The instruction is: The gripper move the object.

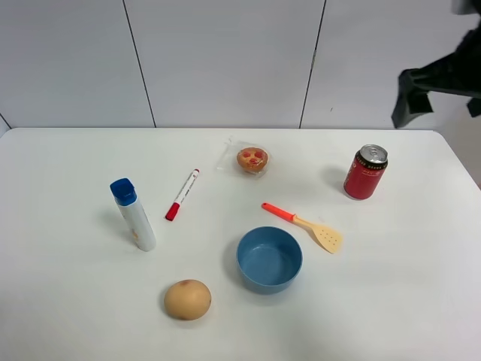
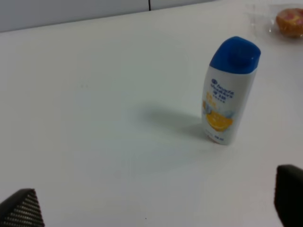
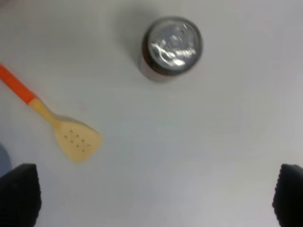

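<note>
On a white table (image 1: pixel 68 301) backed by pale wall panels, the wrapped pastry (image 1: pixel 253 159) lies toward the far edge, untouched, with bare tabletop all around it. The right gripper (image 3: pixel 156 201) hangs high over the table's far right corner, jaws spread wide and empty; directly ahead of them stands a red can (image 3: pixel 171 47), silver top up, with an orange-handled slotted spatula (image 3: pixel 57 123) off to one side. The left gripper (image 2: pixel 156 208) is likewise wide open and empty, a blue-capped white bottle (image 2: pixel 229 90) upright ahead of its jaws and the pastry beyond that, near the frame's edge. The bottle's label carries blue lettering and an orange picture, too blurred to read. A red marker (image 1: pixel 182 195), blue bowl (image 1: pixel 270 259) and tan ball (image 1: pixel 187 299) sit well apart mid-table.
</note>
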Controlling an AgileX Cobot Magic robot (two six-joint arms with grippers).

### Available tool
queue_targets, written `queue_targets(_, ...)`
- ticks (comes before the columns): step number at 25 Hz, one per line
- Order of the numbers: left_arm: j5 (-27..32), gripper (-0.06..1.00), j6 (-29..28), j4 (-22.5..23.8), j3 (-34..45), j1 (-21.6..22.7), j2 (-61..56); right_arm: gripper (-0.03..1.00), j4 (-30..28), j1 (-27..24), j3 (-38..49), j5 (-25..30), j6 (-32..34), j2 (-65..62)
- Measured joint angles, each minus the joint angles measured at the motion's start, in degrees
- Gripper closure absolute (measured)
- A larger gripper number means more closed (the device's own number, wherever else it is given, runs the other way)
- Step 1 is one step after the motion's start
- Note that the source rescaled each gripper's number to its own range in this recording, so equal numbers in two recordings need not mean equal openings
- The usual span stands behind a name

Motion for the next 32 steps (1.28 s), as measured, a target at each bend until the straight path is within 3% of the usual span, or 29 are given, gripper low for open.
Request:
queue_targets(6, 0.0, -0.06, 0.0, 0.0, 0.0, 0.0, 0.0, -0.03, -1.0, -11.6, 8.1, 0.2, 0.1, -12.4)
queue_targets(10, 0.0, -0.06, 0.0, 0.0, 0.0, 0.0, 0.0, -0.03, -1.6, -15.4, 13.1, 0.4, 0.1, -20.9)
queue_targets(22, 0.0, -0.06, 0.0, 0.0, 0.0, 0.0, 0.0, -0.03, 0.5, -16.4, 29.8, 0.2, 0.1, -45.2)
queue_targets(32, 0.0, -0.06, 0.0, 0.0, 0.0, 0.0, 0.0, -0.03, 3.4, -16.4, 43.6, -8.0, 0.1, -64.6)
